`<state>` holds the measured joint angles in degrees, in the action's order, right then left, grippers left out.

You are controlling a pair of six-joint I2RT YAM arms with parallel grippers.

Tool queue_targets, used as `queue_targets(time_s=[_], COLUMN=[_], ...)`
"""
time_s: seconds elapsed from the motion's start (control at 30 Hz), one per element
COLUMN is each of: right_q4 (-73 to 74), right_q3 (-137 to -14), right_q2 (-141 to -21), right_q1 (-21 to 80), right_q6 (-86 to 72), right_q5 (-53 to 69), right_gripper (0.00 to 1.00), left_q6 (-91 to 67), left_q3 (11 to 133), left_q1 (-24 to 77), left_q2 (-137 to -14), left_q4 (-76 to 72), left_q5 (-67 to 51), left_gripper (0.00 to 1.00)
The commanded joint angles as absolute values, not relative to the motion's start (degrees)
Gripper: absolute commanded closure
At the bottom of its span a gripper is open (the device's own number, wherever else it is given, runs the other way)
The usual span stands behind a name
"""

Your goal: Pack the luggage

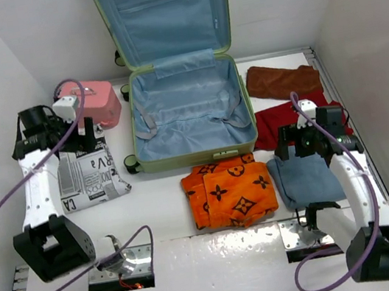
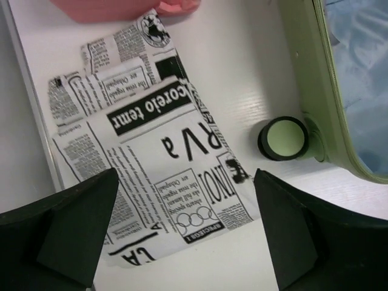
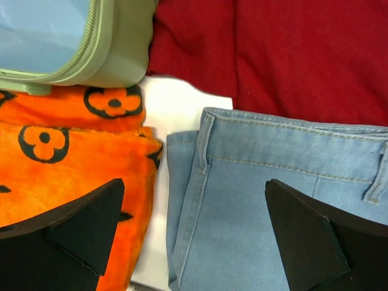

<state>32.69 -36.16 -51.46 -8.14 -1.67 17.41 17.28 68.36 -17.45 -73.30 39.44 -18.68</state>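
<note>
We see the luggage [image 1: 189, 120], a light-green hard shell lined with pale blue fabric, lying open at the back middle of the white tabletop [image 1: 165, 195]. Its lid stands up against the rear wall, and its long axis runs left to right with the wheels at the left end. The left arm [image 1: 38, 190] reaches forward, its pincer [image 2: 185, 182] spread wide and holding nothing above a folded newspaper-print cloth [image 1: 91, 174]. The right arm [image 1: 354, 186] bends forward, its pincer [image 3: 194, 185] equally wide over folded blue jeans [image 1: 305, 179], beside a fuzzy orange towel [image 1: 231, 192] with dark flower marks. A red garment [image 1: 287, 121] and a brown one [image 1: 282, 80] lie right of the luggage. A small pink case [image 1: 94, 102] sits to its left, and one black wheel [image 2: 283, 138] is just beside the cloth.
</note>
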Motion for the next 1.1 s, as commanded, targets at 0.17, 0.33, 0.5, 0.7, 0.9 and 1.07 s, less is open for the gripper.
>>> queue_targets(time_s=[0.17,0.33,0.5,0.7,0.9,1.07], right_q4=[36.21,37.18,37.35,37.0,37.62,37.88], right_q3=[-42.89,-44.91,-45.35,-45.53,-46.32,-47.11], right_q2=[-56.51,-59.85,-62.13,-63.37,-64.51,-65.65], right_q1=[-8.79,-8.79,-8.7,-8.7,-8.88,-8.96], right_q6=[3.16,3.78,3.08,2.81,2.99,3.08], right_q5=[21.35,22.76,25.31,25.75,25.58,25.05], right_gripper=[0.01,0.01,0.01,0.01,0.01,0.01], left_q6=[33.29,54.07,65.64,73.38,76.72,81.21], left_q3=[89.45,95.44,98.34,101.79,89.41,79.47], left_q1=[-19.07,-20.82,-22.05,-25.48,-25.49,-24.26], left_q2=[-86.47,-89.3,-93.15,-96.15,-93.96,-90.98], left_q4=[50.26,52.38,50.71,49.67,34.4,22.09], left_q5=[-18.11,-20.73,-21.36,-32.84,-38.67,-43.85], left_gripper=[0.06,0.31,0.51,0.59,0.48,0.46])
